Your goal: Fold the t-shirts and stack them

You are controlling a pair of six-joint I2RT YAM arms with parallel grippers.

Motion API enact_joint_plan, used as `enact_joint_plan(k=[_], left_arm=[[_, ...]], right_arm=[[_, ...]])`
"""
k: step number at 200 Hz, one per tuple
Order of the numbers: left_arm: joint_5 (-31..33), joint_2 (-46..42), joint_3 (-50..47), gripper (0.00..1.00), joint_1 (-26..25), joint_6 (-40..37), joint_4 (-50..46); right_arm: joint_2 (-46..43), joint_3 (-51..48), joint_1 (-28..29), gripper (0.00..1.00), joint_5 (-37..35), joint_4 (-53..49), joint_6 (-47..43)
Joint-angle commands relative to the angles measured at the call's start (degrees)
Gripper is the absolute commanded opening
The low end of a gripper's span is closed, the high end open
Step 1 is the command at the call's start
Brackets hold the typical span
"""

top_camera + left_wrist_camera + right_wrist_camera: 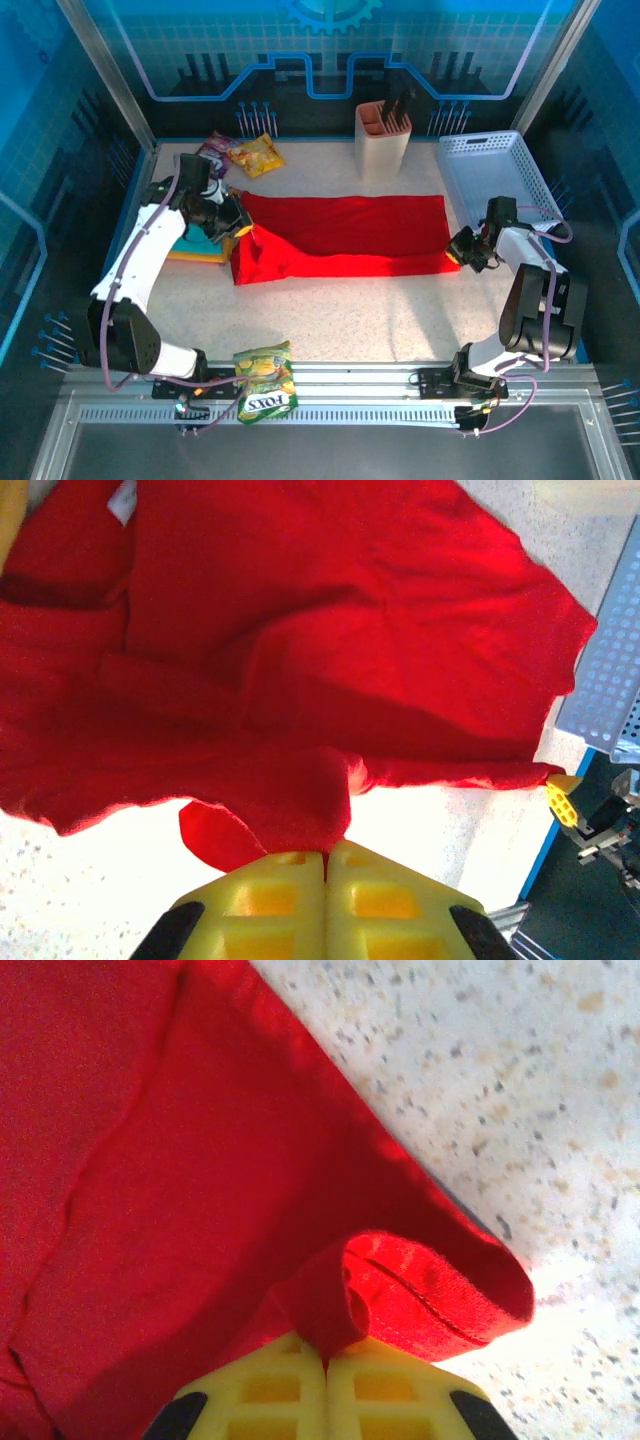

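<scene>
my left gripper [238, 222] is clamped on the red t-shirt [345, 238] at its left edge (just beside the folded shirts [198, 248]). the shirt lies stretched across the table [350, 315], and my right gripper [463, 250] pinches its right hem.

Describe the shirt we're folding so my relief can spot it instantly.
On the speckled table, between the two arms, lies the red t-shirt. Left gripper and right gripper pinch its ends; unlike the folded teal shirt beside it, it is spread long.
</scene>
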State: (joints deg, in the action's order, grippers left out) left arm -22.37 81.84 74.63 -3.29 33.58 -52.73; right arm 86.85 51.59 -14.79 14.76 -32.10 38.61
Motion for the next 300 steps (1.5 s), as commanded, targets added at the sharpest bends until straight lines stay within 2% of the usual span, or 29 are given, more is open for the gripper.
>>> enact_joint_plan(k=[1,132,246,271,300], left_arm=[[-0.2,2.3,3.3,0.0,1.1,-2.5,1.7],[-0.1,14.3,8.9,0.0,2.3,-4.8,4.8],[0.5,22.2,14.1,0.0,2.8,-5.3,5.5],[1.5,23.3,15.2,0.0,2.9,-5.7,5.0],[2.0,24.3,16.7,0.0,3.1,-6.0,4.3]], right_arm=[[1.4,2.6,0.0,0.0,1.2,1.0,1.2],[12.1,10.5,1.8,0.0,2.6,2.8,2.5],[15.5,13.3,2.1,0.0,1.3,3.0,2.8],[16.1,13.5,2.2,0.02,1.5,3.4,3.0],[15.7,13.3,2.2,0.11,2.0,4.3,3.2]])
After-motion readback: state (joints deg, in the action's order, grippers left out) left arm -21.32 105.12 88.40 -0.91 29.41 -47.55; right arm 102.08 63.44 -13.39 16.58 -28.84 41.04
